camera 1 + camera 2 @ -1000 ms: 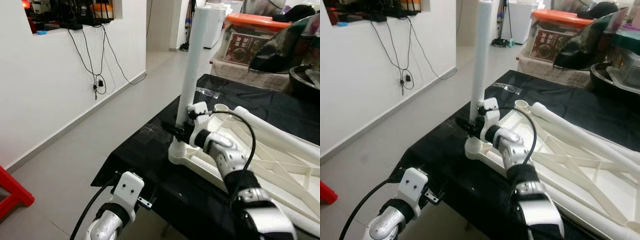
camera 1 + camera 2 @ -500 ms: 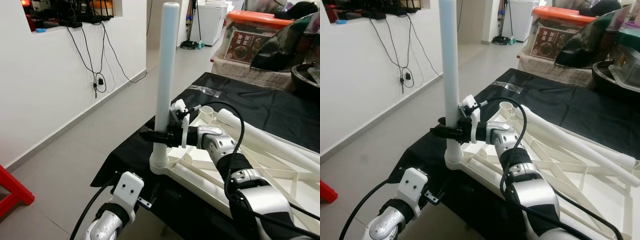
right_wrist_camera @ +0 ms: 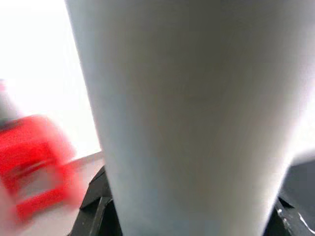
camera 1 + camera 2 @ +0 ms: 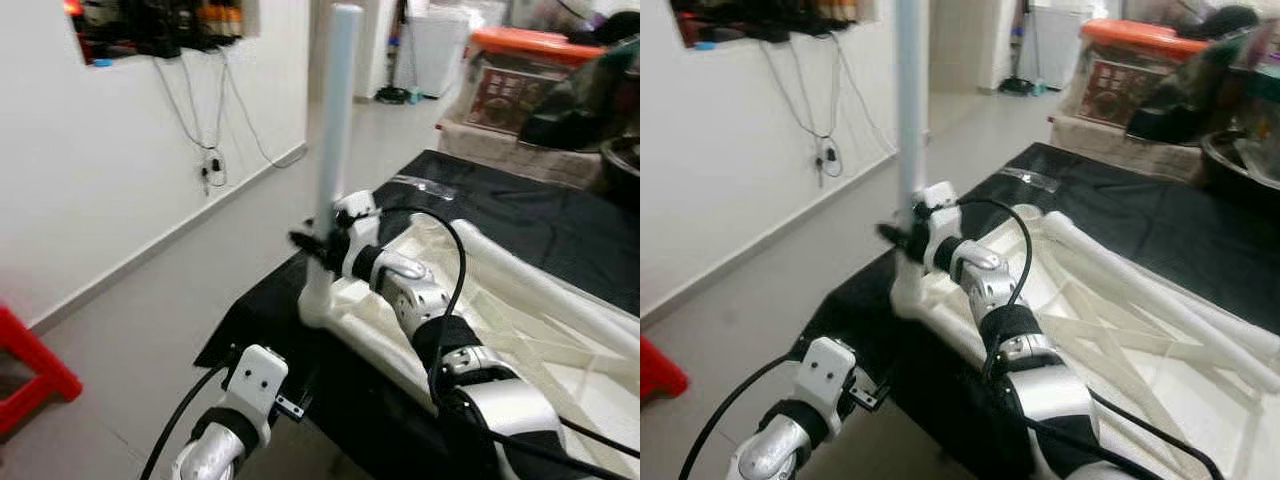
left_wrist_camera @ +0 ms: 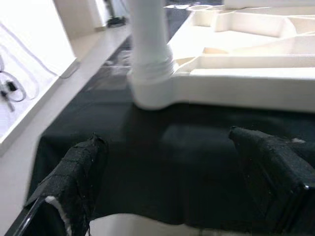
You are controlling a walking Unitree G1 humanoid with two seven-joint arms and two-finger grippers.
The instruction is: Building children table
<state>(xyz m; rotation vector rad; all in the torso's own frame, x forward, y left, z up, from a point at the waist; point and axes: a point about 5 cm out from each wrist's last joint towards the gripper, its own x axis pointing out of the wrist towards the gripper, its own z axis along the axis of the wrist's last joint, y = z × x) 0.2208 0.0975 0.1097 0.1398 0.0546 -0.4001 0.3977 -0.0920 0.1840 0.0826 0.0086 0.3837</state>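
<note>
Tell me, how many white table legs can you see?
3. One table leg stands upright in the tabletop's corner socket, held by the right gripper. Two more lie on the upside-down tabletop. Others may be hidden.

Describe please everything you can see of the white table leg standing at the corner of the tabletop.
The white table leg is a long, smooth round tube, plastic by its look, with a rounded top. It stands nearly upright, and its lower end sits in the round corner socket of the upside-down white tabletop, which lies on a black cloth. The right hand is closed around the leg low down, just above the socket. The left hand is apart from it, open.
</note>
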